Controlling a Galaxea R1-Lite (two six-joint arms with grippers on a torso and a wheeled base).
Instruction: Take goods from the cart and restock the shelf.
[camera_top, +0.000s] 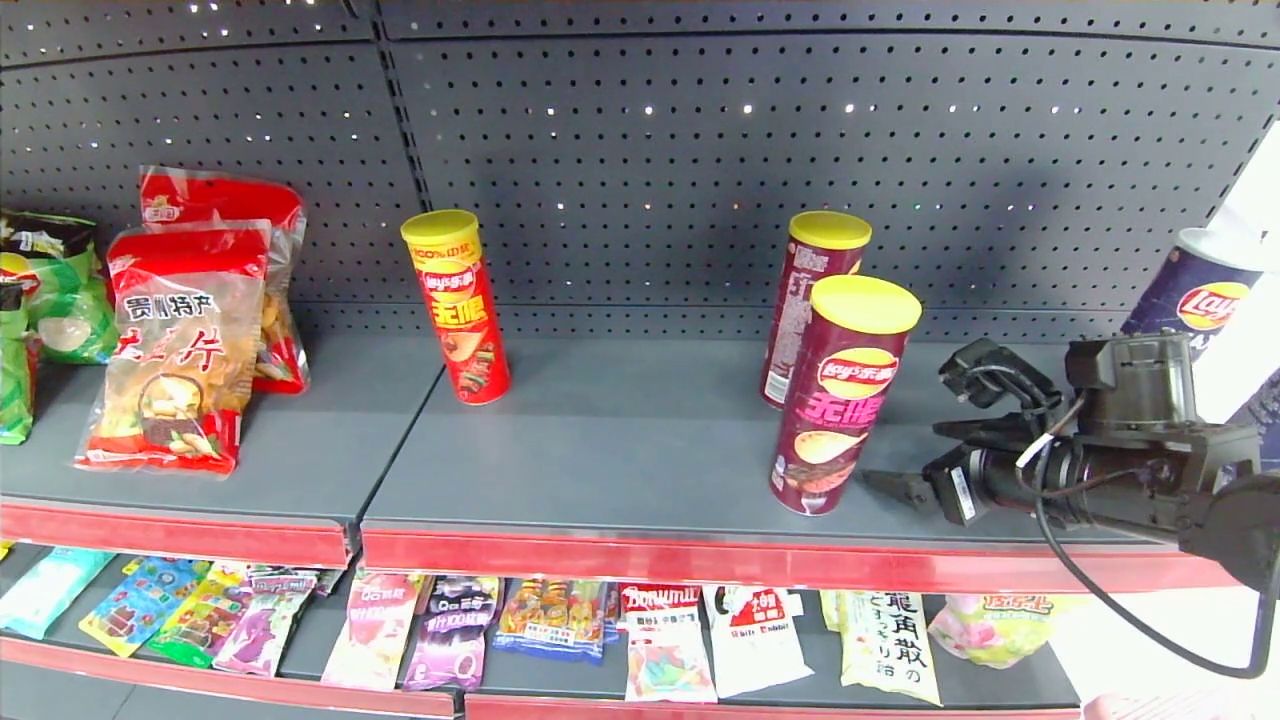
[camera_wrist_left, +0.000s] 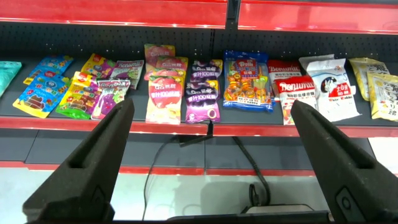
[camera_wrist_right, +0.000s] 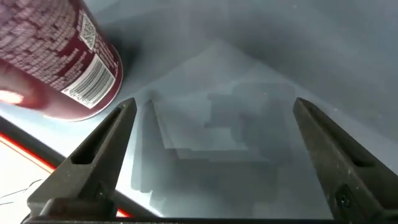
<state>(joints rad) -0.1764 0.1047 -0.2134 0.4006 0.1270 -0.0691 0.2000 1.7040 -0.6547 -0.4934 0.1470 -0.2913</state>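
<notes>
Standing upright near the front lip of the upper shelf (camera_top: 640, 440): one front maroon crisp canister (camera_top: 845, 395), yellow-lidded, with a rear maroon canister (camera_top: 805, 300) just behind it.

- Right pincer (camera_top: 905, 455): lying low over the shelf just beside the front maroon crisp canister, its jaws spread and pinching nothing. Its wrist view is showing that canister's base (camera_wrist_right: 56, 56) apart from both fingers.
- Left pincer (camera_wrist_left: 211, 162): jaws spread and empty, facing the sweet packets (camera_wrist_left: 186, 87) on the lower shelf.
- Red crisp canister (camera_top: 458, 305): standing alone, well apart to the left.
- Snack bags (camera_top: 175, 350): leaning at the far left of the shelf.
- Blue canister (camera_top: 1195, 295): showing past the shelf's right end; what it is resting on cannot be told.

Progress, as a judgement: three canisters are sitting shelved, and the front one looks set down and let go. Wide bare stretches are remaining between the canisters, so more restocking trips seem due.
</notes>
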